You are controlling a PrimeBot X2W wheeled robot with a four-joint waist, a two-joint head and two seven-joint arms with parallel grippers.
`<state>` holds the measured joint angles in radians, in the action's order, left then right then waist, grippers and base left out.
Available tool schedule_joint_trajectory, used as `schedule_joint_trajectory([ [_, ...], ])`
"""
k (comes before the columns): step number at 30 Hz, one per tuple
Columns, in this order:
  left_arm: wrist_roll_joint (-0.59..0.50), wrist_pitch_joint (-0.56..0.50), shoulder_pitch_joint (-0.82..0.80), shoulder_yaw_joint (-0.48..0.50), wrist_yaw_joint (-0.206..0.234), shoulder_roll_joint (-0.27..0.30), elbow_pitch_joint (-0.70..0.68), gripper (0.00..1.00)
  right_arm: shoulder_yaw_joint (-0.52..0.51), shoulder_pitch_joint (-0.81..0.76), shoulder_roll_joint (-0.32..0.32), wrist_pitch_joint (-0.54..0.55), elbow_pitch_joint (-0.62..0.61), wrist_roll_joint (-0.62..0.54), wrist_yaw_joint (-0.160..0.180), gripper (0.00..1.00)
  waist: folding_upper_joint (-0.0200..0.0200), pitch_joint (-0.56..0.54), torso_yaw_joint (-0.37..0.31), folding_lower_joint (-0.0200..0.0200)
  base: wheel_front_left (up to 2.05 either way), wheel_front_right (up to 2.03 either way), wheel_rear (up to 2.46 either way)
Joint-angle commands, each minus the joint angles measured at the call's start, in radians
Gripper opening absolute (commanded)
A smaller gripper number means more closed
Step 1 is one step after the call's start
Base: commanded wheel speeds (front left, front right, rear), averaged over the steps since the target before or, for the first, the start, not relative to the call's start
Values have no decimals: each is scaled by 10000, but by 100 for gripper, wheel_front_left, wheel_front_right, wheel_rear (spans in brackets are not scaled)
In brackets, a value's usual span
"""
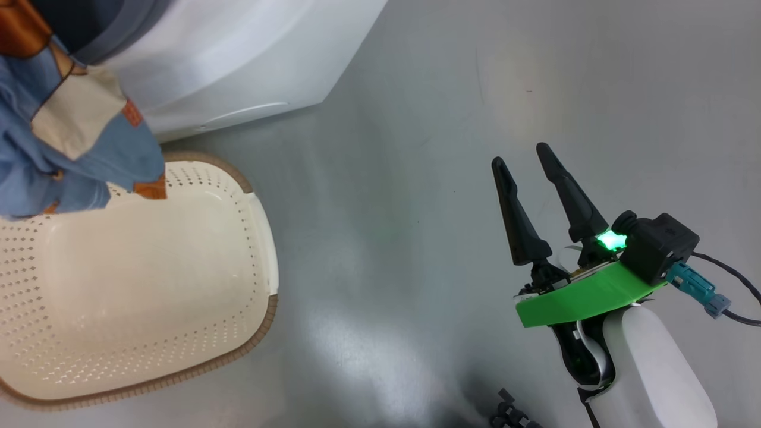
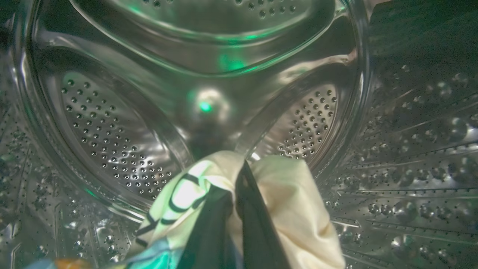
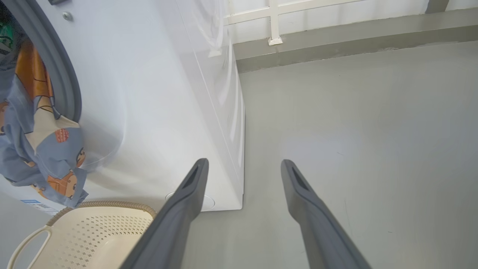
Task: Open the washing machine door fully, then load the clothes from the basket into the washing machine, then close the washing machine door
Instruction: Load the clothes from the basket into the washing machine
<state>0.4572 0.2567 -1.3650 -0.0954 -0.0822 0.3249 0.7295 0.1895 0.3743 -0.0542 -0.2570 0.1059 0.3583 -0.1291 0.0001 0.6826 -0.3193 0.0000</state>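
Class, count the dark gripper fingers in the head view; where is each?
2. Both on the right gripper, lower right above the floor: one finger left, the other finger right, spread apart. Others may hide behind the clothes.

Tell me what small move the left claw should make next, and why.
Probably reach deeper before opening: the left claw is shut on the clothes inside the drum, but blue cloth hangs outside the washer, over the basket.

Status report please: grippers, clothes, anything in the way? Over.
Left gripper shut on clothes, inside drum. Right gripper open, empty, over floor. Blue fabric hangs out over gasket above basket; would block closing.
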Motion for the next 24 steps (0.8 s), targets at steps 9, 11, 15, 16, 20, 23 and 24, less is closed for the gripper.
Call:
schedule_joint_trajectory([
  [9,-473,50,454,-81,-202,-142,1670,100,268,71,39,-48,-23,58,-16,100,-1,-331,253,0,0,0,0],
  [11,-470,50,417,-69,-249,-193,1834,100,247,65,39,-48,-6,45,-16,100,-1,-371,339,0,0,0,0],
  [15,-547,50,422,-209,-346,-308,2044,100,199,31,39,-48,7,69,-16,100,-1,-419,555,0,0,0,0],
  [16,-571,50,411,-250,-365,-314,2058,100,197,42,39,-48,9,111,-16,100,-1,-429,602,0,0,0,0],
  [20,-609,50,437,-366,-410,-371,2027,100,164,80,39,-48,17,191,-16,100,-1,-481,740,0,0,0,0],
  [23,-591,50,627,-488,-444,-434,1907,100,149,92,39,-48,58,231,-16,100,-1,-567,858,0,0,0,0],
  [24,-589,50,689,-530,-451,-448,1853,100,131,91,39,-48,65,244,-16,100,-1,-591,897,0,0,0,0],
])
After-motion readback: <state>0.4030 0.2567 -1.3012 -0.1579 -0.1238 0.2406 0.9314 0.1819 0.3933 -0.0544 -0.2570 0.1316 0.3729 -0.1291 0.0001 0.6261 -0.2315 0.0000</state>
